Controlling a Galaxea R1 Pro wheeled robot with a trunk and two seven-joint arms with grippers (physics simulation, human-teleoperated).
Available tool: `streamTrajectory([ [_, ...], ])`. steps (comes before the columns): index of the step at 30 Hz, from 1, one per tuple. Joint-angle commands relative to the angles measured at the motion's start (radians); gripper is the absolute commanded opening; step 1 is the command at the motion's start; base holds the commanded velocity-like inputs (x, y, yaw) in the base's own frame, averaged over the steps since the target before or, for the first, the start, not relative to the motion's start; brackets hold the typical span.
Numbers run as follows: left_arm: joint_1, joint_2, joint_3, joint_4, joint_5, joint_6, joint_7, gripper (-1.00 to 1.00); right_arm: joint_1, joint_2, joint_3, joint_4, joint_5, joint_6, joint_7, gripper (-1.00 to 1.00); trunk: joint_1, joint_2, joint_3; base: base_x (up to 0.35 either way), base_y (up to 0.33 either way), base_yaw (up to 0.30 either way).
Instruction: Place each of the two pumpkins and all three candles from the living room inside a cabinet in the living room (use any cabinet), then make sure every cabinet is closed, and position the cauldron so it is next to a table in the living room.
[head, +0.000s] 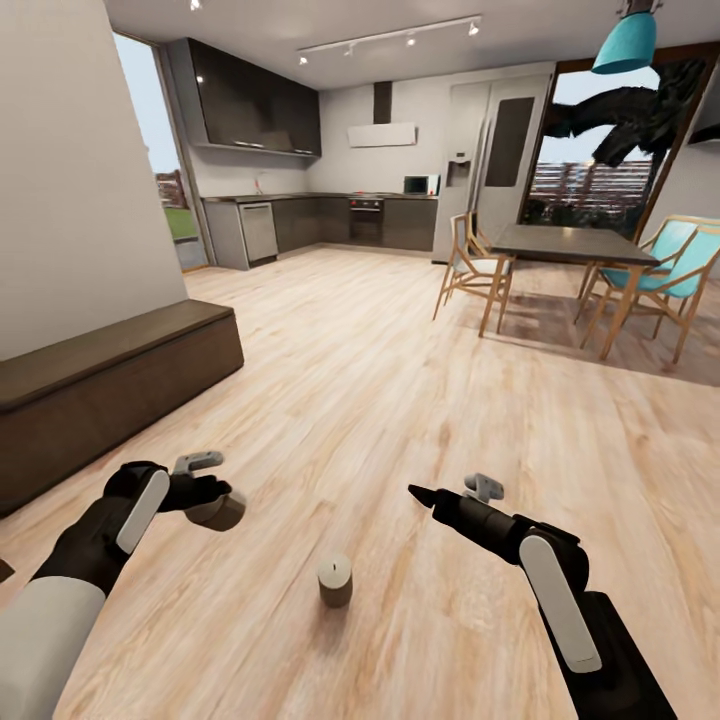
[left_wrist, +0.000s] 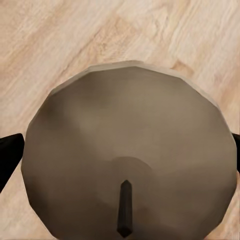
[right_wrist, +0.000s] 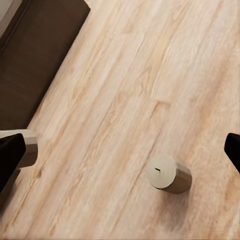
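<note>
The left gripper (head: 218, 500) has its fingers clamped on a beige cylindrical wax candle (left_wrist: 130, 150). A second such candle (head: 335, 580) stands on the pale wooden floor (head: 400, 400) between the arms. The right gripper's (head: 420, 493) fingers are apart. The low dark-brown wood-grain cabinet (head: 110, 390) sits left.

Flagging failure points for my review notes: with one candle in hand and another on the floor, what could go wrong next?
1. The left tool holds a beige cylindrical candle at its edges; it might slip.
2. The second beige candle stands upright on the wood floor between the arms; a careless reach by the open right tool could topple it.
3. The dark-brown low cabinet looks closed, and only the right tool is free to open it.
</note>
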Motion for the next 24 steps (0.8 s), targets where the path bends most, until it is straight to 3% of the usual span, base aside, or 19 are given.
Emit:
streamTrajectory([
  [1,-0.001,0.000,-0.004,-0.002,0.014,0.004,0.010,-1.00,0.000,-0.001,0.001,-0.001,-0.004,0.003,-0.004,1.00,0.000,0.000,-0.001,0.194,0.038,0.091],
  [24,-0.001,-0.003,-0.004,-0.007,0.014,0.009,0.010,-1.00,-0.002,0.000,0.007,0.003,-0.003,0.003,-0.006,1.00,0.000,0.000,0.000,0.091,-0.018,0.028],
])
